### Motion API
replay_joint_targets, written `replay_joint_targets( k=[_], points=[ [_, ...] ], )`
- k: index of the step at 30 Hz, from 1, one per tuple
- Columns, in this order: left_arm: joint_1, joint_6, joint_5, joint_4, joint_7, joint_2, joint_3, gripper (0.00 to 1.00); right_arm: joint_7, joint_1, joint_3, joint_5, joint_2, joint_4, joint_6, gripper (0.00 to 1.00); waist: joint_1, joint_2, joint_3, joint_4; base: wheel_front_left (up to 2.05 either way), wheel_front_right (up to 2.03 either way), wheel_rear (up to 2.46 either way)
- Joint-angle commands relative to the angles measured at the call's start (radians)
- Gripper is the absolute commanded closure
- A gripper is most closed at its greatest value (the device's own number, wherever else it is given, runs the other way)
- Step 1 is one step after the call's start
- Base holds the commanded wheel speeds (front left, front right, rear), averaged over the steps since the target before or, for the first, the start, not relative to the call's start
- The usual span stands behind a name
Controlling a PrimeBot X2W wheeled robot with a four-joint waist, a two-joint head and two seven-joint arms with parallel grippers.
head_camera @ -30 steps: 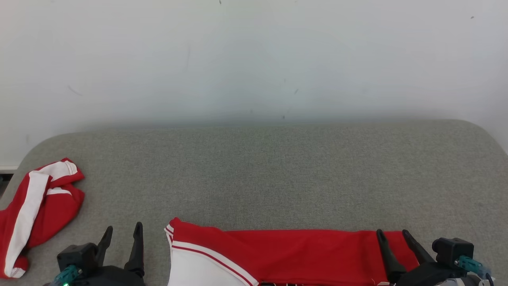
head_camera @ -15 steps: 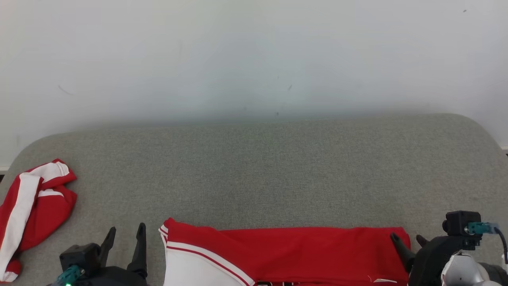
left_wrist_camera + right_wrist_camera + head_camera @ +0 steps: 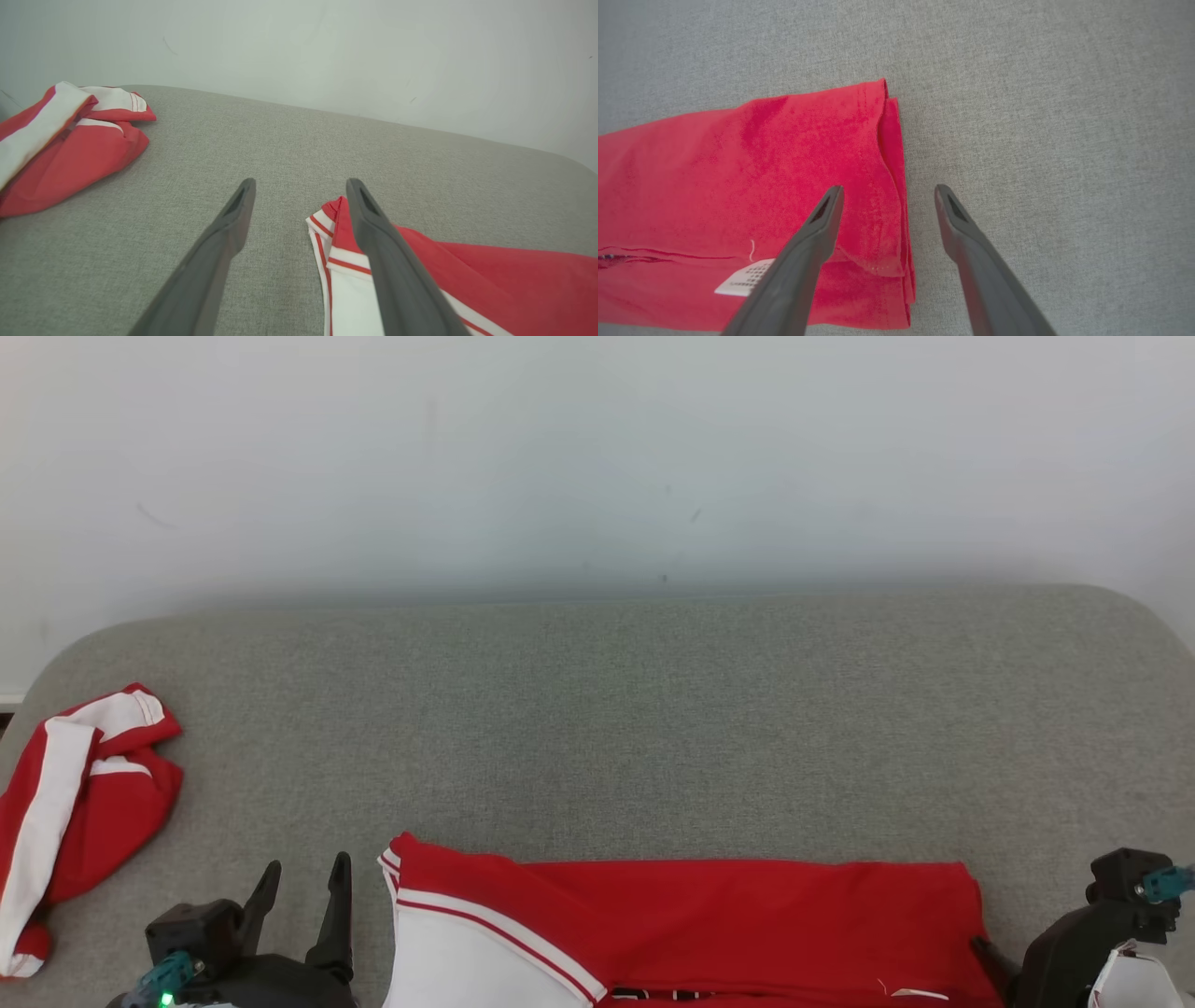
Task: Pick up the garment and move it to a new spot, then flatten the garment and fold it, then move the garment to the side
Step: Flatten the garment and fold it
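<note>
At the near edge of the grey fabric tabletop [image 3: 653, 709]: red garment [image 3: 728, 924] with a white striped panel. Lies folded flat as a long band. At its right end: right gripper [image 3: 888, 189], jaws spread wide, one finger over the red cloth, the other over bare tabletop, nothing gripped. Beside its left corner: left gripper [image 3: 301, 183], jaws likewise open and empty. Far left, well apart: second red-and-white garment [image 3: 84, 803], crumpled.

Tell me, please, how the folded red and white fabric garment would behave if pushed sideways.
The red and white fabric garment is probably floppy; its stacked edge layers would likely shear. The textured grey cushion probably grips it.
</note>
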Motion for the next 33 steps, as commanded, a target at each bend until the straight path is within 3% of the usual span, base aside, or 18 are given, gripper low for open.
replay_joint_targets(
  k=[1, 23, 24, 26, 33],
  points=[
    [-0.010, -0.001, -0.006, 0.002, -0.002, 0.007, 0.002, 0.00, 0.003, -0.008, -0.009, -0.005, -0.003, 0.016, -0.001, 0.00, 0.0000, 0.0000, 0.008, 0.008, 0.00, 0.00, 0.00],
    [-0.062, -0.018, -0.017, 0.031, -0.007, -0.018, -0.022, 0.00, 0.059, -0.076, 0.012, 0.009, 0.002, 0.209, 0.000, 0.00, 0.0000, 0.0000, 0.059, 0.051, 0.00, 0.00, 0.00],
    [-0.064, -0.018, -0.018, 0.033, -0.008, -0.018, -0.022, 0.00, 0.064, -0.078, 0.021, 0.020, 0.004, 0.215, 0.000, 0.04, 0.0000, 0.0000, 0.059, 0.053, 0.00, 0.00, 0.00],
    [-0.064, -0.021, -0.020, 0.036, -0.009, -0.019, -0.023, 0.00, 0.069, -0.077, 0.038, 0.037, 0.007, 0.222, 0.000, 1.00, 0.0000, 0.0000, 0.059, 0.054, 0.00, 0.00, 0.00],
    [-0.064, -0.023, -0.027, 0.040, -0.010, -0.014, -0.024, 0.00, 0.056, -0.081, 0.034, 0.030, 0.000, 0.205, -0.001, 1.00, 0.0000, 0.0000, 0.058, 0.055, 0.00, 0.00, 0.00]
  ],
)
